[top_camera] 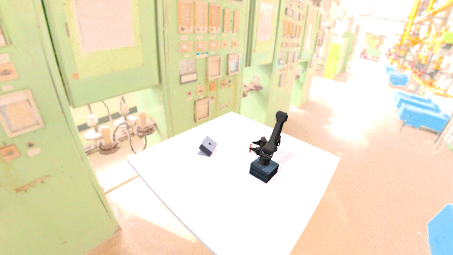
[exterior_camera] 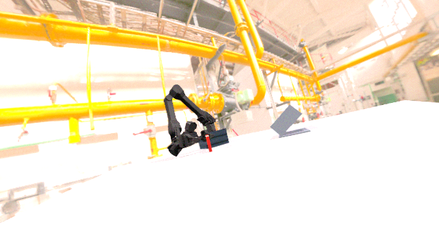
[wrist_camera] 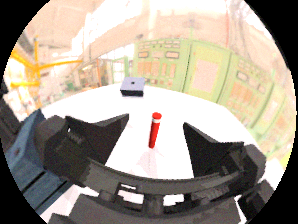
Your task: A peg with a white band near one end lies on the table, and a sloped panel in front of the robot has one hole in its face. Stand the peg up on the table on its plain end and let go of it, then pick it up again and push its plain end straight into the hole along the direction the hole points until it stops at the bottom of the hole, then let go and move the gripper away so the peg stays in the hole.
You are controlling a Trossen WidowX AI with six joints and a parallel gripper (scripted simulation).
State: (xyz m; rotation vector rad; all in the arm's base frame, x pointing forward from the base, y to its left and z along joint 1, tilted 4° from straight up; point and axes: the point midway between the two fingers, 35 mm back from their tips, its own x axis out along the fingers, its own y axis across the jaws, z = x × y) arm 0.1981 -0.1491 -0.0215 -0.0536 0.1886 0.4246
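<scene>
A: Peg (wrist_camera: 154, 129), red, upright on the white table (wrist_camera: 220, 112), centre of the wrist frame. The white band is visible just below the top end.

B: Claw?

A: Gripper (wrist_camera: 154, 137) released, jaws spread wide. One dark finger (wrist_camera: 89, 141) left of the peg, the other to its right, both clear of it with table showing between.

B: Exterior view agrees?

A: Yes. Peg (exterior_camera: 208, 143) stands just left of centre, in front of the dark blue base block (exterior_camera: 221, 137), with the gripper (exterior_camera: 202, 136) low beside it. Arm folded, elbow high.

B: Panel?

A: Sloped grey panel (top_camera: 208, 145), left of centre in the top view, well apart from the arm, one dark hole in its face. In the wrist view it sits above the peg, near the table's far edge (wrist_camera: 133, 86).
</scene>
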